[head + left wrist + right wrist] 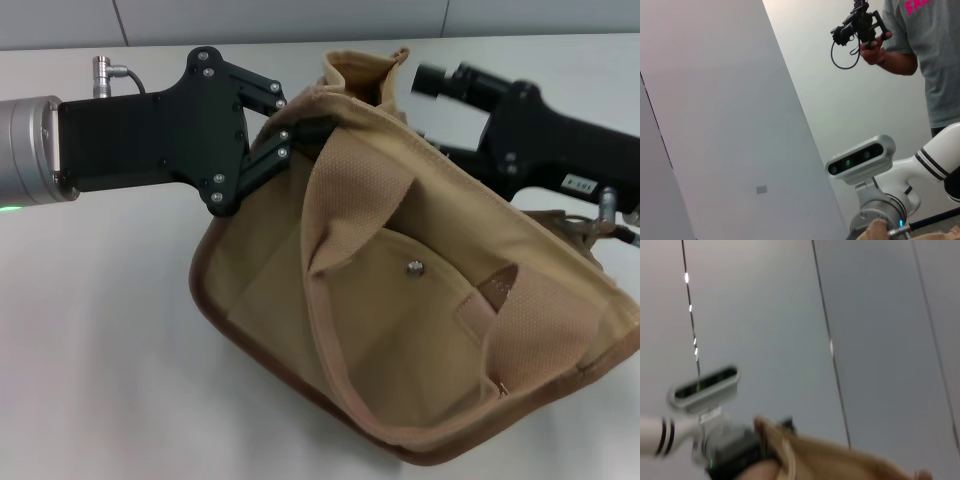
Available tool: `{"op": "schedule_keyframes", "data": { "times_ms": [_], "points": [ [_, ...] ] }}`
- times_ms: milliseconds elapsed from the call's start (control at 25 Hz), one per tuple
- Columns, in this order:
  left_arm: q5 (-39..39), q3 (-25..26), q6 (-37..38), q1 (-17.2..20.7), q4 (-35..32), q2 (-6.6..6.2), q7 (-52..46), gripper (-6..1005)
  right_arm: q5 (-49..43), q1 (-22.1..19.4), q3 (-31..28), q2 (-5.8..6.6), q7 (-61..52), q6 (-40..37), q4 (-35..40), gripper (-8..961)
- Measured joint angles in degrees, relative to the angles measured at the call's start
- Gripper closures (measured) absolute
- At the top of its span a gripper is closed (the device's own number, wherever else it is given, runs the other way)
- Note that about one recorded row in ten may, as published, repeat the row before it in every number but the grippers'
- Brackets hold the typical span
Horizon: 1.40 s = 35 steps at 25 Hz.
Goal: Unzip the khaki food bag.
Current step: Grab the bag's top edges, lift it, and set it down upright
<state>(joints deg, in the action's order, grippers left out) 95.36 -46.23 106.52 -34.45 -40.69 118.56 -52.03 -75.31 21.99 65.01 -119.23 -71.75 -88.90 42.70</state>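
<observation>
The khaki food bag [420,330] is lifted and tilted over the white table [100,350], with its front pocket flap and snap button [414,266] facing me. One webbing handle [335,210] hangs loosely down the front. My left gripper [303,135] is shut on the bag's raised upper end. My right gripper [458,148] is behind the bag's top edge at the back right, partly hidden by fabric. The zipper is out of sight. Khaki fabric also shows in the left wrist view [877,231] and in the right wrist view [830,460].
In the left wrist view a person in a grey shirt [935,55] stands by the wall holding a black device [860,27], beside my right wrist camera [860,160]. The table's far edge meets a grey wall.
</observation>
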Motion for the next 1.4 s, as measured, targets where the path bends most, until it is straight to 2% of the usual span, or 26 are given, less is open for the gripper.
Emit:
{"op": "schedule_keyframes", "data": {
  "times_ms": [160,280,520,680,1000,1400],
  "points": [
    [0.00,-0.01,-0.01,0.00,0.00,0.00,0.00,957,-8.95,-1.01,-0.66,-0.14,-5.01,2.17,4.50,130],
    [0.00,0.00,-0.01,0.00,-0.02,0.00,0.00,957,-12.20,-2.09,-3.35,-0.10,-7.05,0.96,5.69,130],
    [0.00,0.01,-0.01,-0.07,0.14,0.05,0.44,957,-5.39,-5.18,-12.20,-0.04,-4.03,-8.77,2.78,129],
    [0.00,0.00,0.00,-0.13,0.25,0.07,0.68,956,-5.77,-6.00,-14.76,0.05,-0.20,-10.56,2.18,129],
    [-0.04,0.00,0.01,-0.18,0.34,0.09,0.71,956,-12.70,-3.67,-11.49,-0.32,6.55,-9.80,1.69,129],
    [-0.18,0.01,0.01,-0.61,0.45,0.12,0.71,955,-10.05,-0.42,-3.30,-0.54,6.90,-2.83,1.48,141]
  ]
}}
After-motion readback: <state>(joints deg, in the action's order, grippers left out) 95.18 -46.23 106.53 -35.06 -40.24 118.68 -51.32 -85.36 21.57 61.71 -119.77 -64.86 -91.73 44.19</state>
